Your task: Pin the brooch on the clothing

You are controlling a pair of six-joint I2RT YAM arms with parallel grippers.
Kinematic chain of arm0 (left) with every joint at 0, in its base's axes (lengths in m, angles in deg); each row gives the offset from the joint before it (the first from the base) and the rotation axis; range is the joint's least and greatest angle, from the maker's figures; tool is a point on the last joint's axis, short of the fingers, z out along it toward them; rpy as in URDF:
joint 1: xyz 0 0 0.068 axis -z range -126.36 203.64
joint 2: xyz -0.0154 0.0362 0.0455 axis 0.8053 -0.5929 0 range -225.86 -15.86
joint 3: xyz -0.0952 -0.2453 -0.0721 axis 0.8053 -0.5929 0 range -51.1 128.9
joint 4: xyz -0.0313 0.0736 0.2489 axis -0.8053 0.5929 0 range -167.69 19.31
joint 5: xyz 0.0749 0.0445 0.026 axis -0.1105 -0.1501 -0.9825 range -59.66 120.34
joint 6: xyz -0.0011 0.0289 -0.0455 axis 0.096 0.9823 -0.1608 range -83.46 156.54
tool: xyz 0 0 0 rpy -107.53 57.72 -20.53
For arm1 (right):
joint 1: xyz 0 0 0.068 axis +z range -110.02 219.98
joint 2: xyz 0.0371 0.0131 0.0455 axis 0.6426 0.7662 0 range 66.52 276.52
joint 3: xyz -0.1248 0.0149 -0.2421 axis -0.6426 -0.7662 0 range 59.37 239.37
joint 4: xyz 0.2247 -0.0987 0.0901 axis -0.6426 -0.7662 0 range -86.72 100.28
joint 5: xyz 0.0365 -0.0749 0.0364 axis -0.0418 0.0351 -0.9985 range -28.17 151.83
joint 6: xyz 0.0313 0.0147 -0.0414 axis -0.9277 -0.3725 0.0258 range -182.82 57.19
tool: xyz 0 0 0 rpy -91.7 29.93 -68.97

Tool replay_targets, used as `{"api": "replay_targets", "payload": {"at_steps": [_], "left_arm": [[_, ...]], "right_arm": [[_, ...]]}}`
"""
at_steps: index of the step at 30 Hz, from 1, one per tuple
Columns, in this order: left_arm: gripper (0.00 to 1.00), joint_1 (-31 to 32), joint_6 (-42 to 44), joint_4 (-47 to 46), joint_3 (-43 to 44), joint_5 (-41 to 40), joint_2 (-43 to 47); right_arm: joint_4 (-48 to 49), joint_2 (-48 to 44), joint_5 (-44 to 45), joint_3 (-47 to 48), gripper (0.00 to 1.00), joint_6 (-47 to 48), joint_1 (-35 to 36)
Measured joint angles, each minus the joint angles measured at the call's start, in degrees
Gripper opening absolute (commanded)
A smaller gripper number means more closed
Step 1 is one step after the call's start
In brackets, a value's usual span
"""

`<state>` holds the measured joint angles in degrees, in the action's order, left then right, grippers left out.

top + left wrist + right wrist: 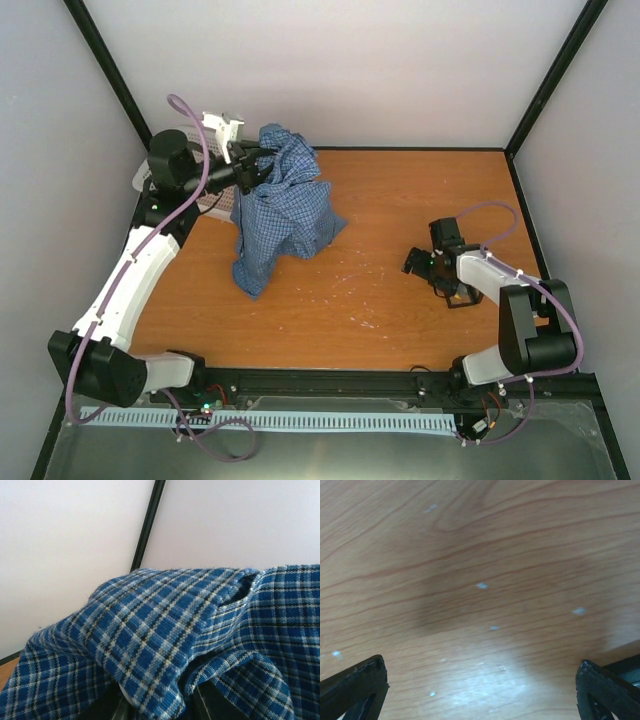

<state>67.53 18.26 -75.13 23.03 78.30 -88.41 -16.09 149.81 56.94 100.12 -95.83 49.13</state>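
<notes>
Left pincer (258, 165) is raised at the far-left corner of the table (400, 200), closed on a bunch of the blue checked shirt (285, 215). The fabric hangs from it in a crumpled heap, its lower end resting on the wood. From the wrist view the cloth drapes over the fingers (207, 705) and hides most of them. Over on the right side, the right pincer (425, 262) sits low above bare wood, its two black fingers (362, 682) spread wide with nothing between them.
</notes>
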Motion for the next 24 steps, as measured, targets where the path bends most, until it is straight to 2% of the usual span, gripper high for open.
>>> {"api": "replay_targets", "payload": {"at_steps": [7, 10, 14, 17, 20, 24], "left_arm": [[0.03, 0.00, 0.26, -0.92, -0.68, 3.04, 0.31], [0.04, 0.00, 0.24, -1.62, -0.68, 5.49, 0.28], [0.05, 0.48, -1.03, -3.87, -0.50, 10.32, -0.13], [0.01, 2.19, -2.58, -4.46, 1.11, 11.69, -1.64], [0.01, 5.09, -6.05, -3.30, 3.78, 5.46, -3.74], [0.01, 7.08, -16.44, -4.39, 2.38, -2.97, -4.55]], "right_arm": [[-2.01, -3.19, 7.48, -3.08, 1.00, -3.30, -4.35], [-3.43, -6.23, 7.04, -5.03, 1.00, -1.95, -5.86], [-2.67, -10.47, -1.31, -4.70, 1.00, 4.13, -5.88], [-1.46, -15.04, -9.84, -3.19, 1.00, 8.50, -5.81], [0.70, -19.45, -17.29, -0.28, 1.00, 11.91, -5.25], [5.03, -22.16, -23.74, 1.81, 1.00, 14.71, -1.51]]}}
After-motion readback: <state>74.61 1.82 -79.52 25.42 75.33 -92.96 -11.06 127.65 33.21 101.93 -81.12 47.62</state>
